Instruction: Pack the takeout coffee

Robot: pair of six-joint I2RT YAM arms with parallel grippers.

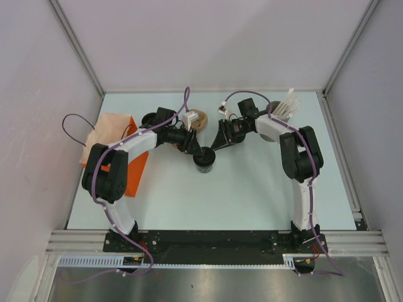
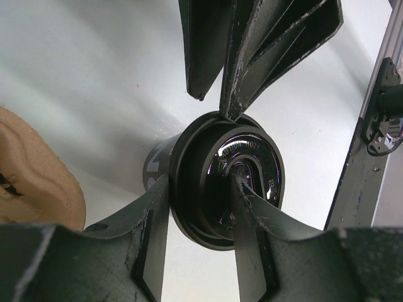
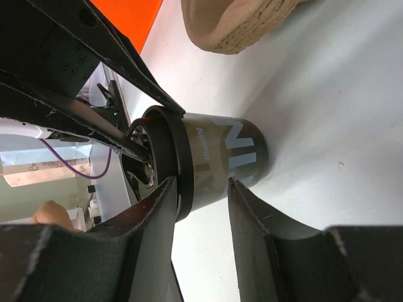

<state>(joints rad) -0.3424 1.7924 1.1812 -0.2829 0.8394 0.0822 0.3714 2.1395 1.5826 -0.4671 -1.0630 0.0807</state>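
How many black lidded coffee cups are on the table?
1: the black cup stands near the middle of the table, right of the orange bag. Others may hide inside that bag.

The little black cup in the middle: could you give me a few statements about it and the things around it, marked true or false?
1. The takeout coffee is already inside the orange bag. False: it is out on the table, well to the right of the bag.
2. The takeout coffee has its black lid on. True.
3. The left gripper straddles the lid's rim, one finger outside the cup wall and one on top of the lid. True.
4. The cylinder of white sticks stands beside the orange bag. False: it is at the far right, across the table from the bag.
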